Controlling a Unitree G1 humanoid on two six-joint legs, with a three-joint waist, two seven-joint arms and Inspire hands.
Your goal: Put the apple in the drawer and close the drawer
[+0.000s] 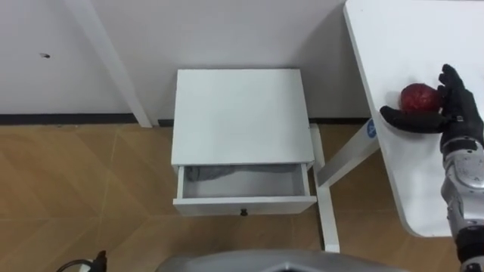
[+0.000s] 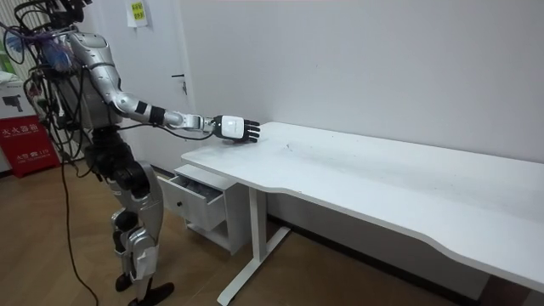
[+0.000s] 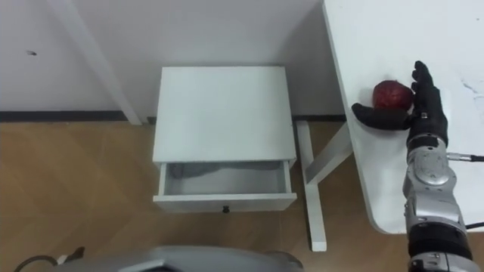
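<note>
A dark red apple [image 1: 420,97] [image 3: 392,94] lies on the white table [image 1: 401,38], near its left edge. My right hand [image 1: 454,106] [image 3: 425,106] rests beside it, open: the fingers stand straight along the apple's right side and the thumb reaches across in front of it. Below, the white bedside cabinet [image 1: 240,113] has its drawer [image 1: 243,204] [image 3: 224,202] pulled out, with something grey at the drawer's back left. In the room view I stand before the cabinet with my right arm stretched out and my right hand [image 2: 236,128] over the table's end.
The table's white leg and foot [image 1: 327,196] stand right next to the cabinet's right side. A white wall is behind both. A slanted white post [image 1: 113,68] comes down to the wooden floor [image 1: 83,189] left of the cabinet.
</note>
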